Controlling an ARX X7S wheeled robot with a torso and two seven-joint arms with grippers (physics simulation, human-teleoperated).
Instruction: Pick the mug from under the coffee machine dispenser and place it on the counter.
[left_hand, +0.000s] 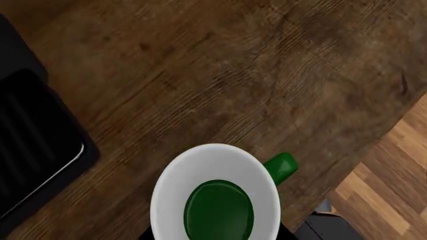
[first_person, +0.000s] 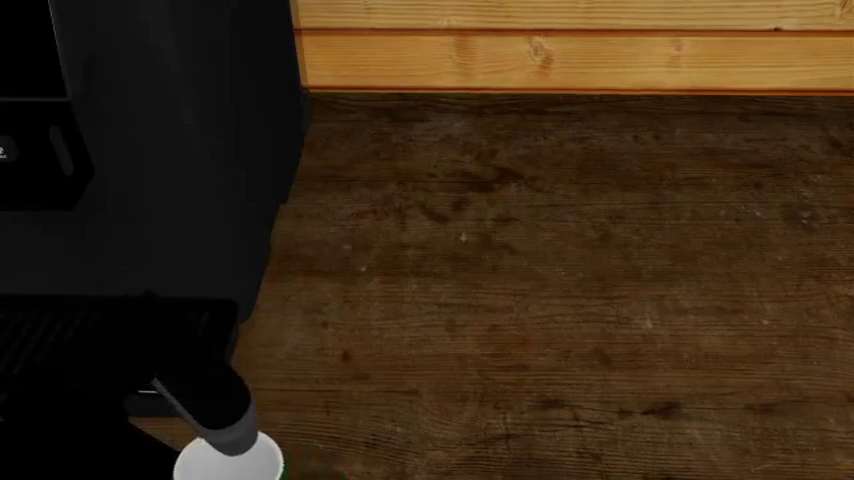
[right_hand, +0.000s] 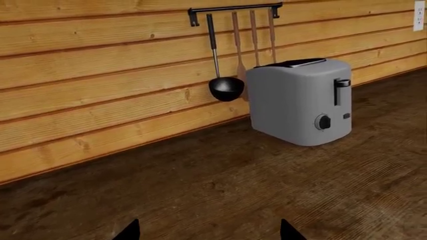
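The green mug (left_hand: 217, 200), white inside with its handle (left_hand: 283, 167) to one side, fills the lower middle of the left wrist view. My left gripper (left_hand: 217, 237) is shut on it, with only dark finger edges showing beside its rim. The mug is off the ribbed drip tray (left_hand: 30, 145) of the black coffee machine (first_person: 134, 180), over the dark wood counter (left_hand: 220, 75). I cannot tell if it touches the counter. In the head view its white rim (first_person: 230, 464) shows below my left arm (first_person: 200, 398). My right gripper (right_hand: 210, 235) is open and empty over the counter (right_hand: 220, 185).
A grey toaster (right_hand: 300, 100) stands against the plank wall (right_hand: 100, 75), with a ladle (right_hand: 225, 87) and utensils hanging from a black rail (right_hand: 233, 9). The counter's front edge and the floor (left_hand: 387, 190) show in the left wrist view. Bare counter (first_person: 561, 280) lies right of the machine.
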